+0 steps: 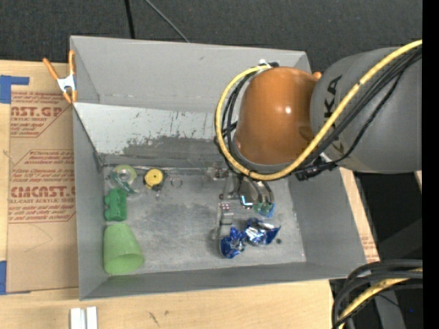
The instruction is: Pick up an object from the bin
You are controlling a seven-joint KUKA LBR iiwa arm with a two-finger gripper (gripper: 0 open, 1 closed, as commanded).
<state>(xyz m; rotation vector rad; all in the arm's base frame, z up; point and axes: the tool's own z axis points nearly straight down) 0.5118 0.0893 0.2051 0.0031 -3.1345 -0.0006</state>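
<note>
- Camera view: the grey metal bin (171, 115) holds few things, well spread out. Its right half is overhung by the arm's orange domed cover (274, 118).
- The pincer (241, 208) hangs below that cover, low over the bin floor at the right-hand side.
- Nearest to it is a crumpled blue-and-silver foil wrapper (250, 238), lying near the bin's front wall just beside the pincer's tip. A small teal scrap (266, 210) lies close by, on the wrapper's far side.
- Whether the pincer touches the wrapper cannot be made out. Nothing shows as held in it.
- How far the pincer is open cannot be told – the cover and the wrist's metal parts crowd the spot.
- Handling, as a judgement: the wrapper looks very light, thin and soft. It will likely crush and slide rather than resist, and its glossy foil may slip.
- The best hold is probably across the bunched middle, where the folds stand thickest – a flat edge may simply fold away.
- Well apart, at the left side, stand a pale green plastic cup (122, 251) on its side, a green plastic figure (115, 204), a clear glassy ring (123, 177) and a small yellow disc (153, 177).
</note>
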